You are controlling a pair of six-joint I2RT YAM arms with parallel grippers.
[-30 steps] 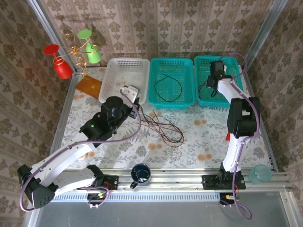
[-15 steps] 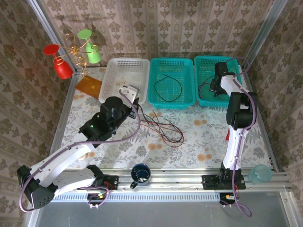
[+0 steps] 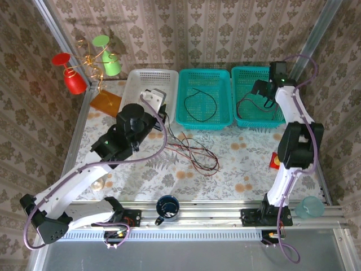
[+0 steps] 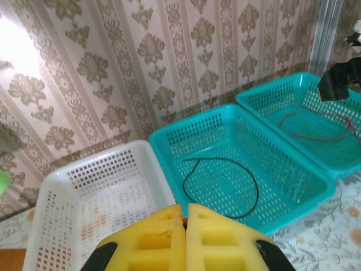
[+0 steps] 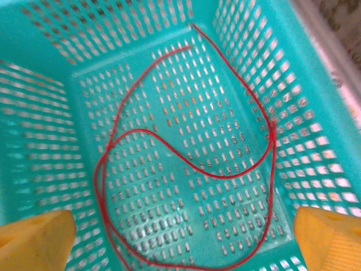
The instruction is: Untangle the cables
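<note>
A tangle of thin black and dark red cables (image 3: pixel 197 152) lies mid-table. My left gripper (image 3: pixel 153 97) hangs at the white basket's (image 3: pixel 135 107) near right corner. Its yellow pads (image 4: pixel 163 237) are pressed together at the left gripper (image 4: pixel 184 208) tip, with a speck of dark red cable pinched there. One strand runs from it down to the tangle. A lone black cable (image 3: pixel 216 106) (image 4: pixel 257 195) loops in the middle teal basket (image 3: pixel 206 74). My right gripper (image 3: pixel 264 90) (image 5: pixel 183 243) is open above the right teal basket (image 3: pixel 254 121), over a loose red cable (image 5: pixel 215 175) (image 4: pixel 316 135).
A gold spiral stand with a red and a green cup (image 3: pixel 84 62) is at the back left, an orange sheet (image 3: pixel 106 101) below it. A dark mug (image 3: pixel 167 208) and a pale green cup (image 3: pixel 308 208) sit on the front rail. A small red item (image 3: pixel 275 161) lies by the right arm.
My left gripper has drawn back toward the white basket. The right arm has swung rightward, its gripper staying over the right teal basket.
</note>
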